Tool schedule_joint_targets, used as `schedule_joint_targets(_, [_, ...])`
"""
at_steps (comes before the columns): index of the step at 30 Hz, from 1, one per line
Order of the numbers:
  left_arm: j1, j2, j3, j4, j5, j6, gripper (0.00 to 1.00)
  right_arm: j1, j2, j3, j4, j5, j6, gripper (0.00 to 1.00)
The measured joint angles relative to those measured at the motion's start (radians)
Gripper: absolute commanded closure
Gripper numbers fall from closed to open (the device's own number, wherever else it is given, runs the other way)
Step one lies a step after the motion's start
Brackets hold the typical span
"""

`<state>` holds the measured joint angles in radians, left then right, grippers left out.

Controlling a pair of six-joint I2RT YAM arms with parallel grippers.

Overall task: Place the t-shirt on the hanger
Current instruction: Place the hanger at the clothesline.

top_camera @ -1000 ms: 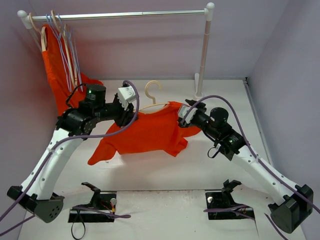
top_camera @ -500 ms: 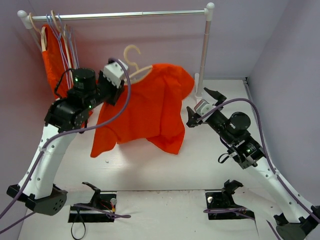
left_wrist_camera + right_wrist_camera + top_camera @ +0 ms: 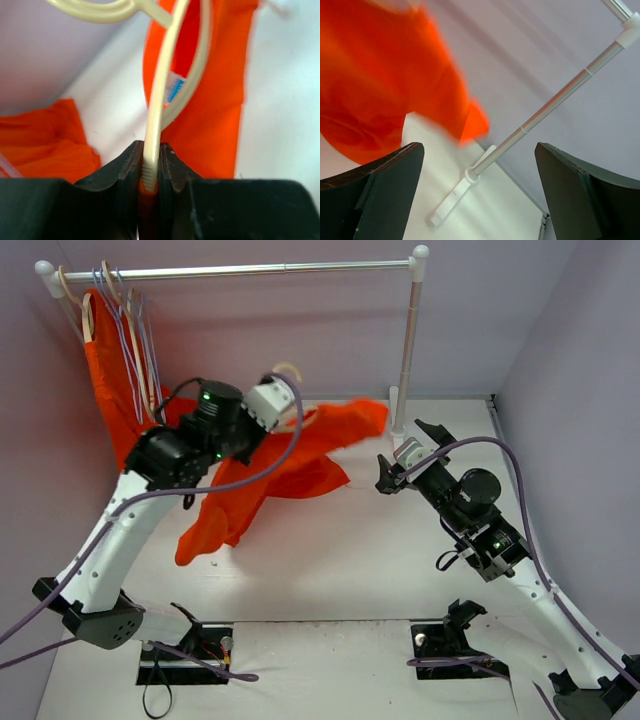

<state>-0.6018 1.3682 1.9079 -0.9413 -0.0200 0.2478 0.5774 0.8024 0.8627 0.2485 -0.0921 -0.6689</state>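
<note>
Status: left gripper (image 3: 149,155) is clamped tight on 1 arm of the cream hanger (image 3: 161,85), jaws closed right onto the plastic. It holds the hanger in the air above the table (image 3: 330,570), hook pointing up toward the back wall.

The t-shirt (image 3: 290,475) hangs off it, lopsided. 1 side stretches out toward the rack post (image 3: 405,350), and the rest trails down and left until its low end nearly reaches the table. The left wrist view shows the neck label just behind the hanger arm, so the hanger looks threaded through the collar. I can't tell whether both shoulders are seated.

Right gripper (image 3: 398,456) is wide open and holds nothing. It sits near the shirt's right edge but clear of it.

My read: we're late in the dressing step, with the shirt on but crooked. Next move probably has the left claw carry the hanger toward the rail while the right stays open.

In the way:
- The rack post is just beside the stretched sleeve.
- A 2nd orange garment (image 3: 105,370) and thin wire hangers (image 3: 128,330) crowd the left end of the rail (image 3: 250,270).
- The shirt in the right wrist view is motion-blurred, so its fine detail is unreliable.
</note>
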Motion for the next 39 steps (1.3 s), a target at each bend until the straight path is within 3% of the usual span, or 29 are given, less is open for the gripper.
schedule_joint_targets(3, [-0.037,0.018,-0.105,-0.033,-0.043,-0.002,1.00,0.000,0.000,-0.006,-0.001,0.004,0.008,0.00])
schedule_joint_targets(7, [-0.033,0.105,-0.052,-0.097,-0.233,-0.021,1.00,0.000,-0.008,-0.016,0.000,0.020,0.015,0.00])
schedule_joint_targets(9, [-0.024,0.102,-0.064,-0.065,-0.249,-0.029,1.00,0.000,-0.012,-0.024,0.000,0.027,0.017,0.00])
schedule_joint_targets(13, [-0.028,-0.026,-0.184,0.042,-0.269,-0.033,1.00,0.000,-0.013,-0.027,0.000,0.029,0.024,0.00])
schedule_joint_targets(20, [-0.031,-0.225,-0.264,0.277,-0.414,0.043,1.00,0.000,-0.041,-0.029,0.000,0.025,0.045,0.00])
schedule_joint_targets(24, [-0.029,-0.273,-0.262,0.354,-0.360,0.071,1.00,0.000,-0.046,-0.029,0.000,0.024,0.053,0.00])
schedule_joint_targets(31, [-0.031,-0.162,-0.098,0.386,-0.450,0.192,1.00,0.000,-0.046,-0.032,0.000,0.019,0.063,0.00])
schedule_joint_targets(39, [-0.031,-0.097,-0.255,0.596,-0.616,0.383,1.00,0.000,-0.048,-0.037,0.000,0.006,0.069,0.00])
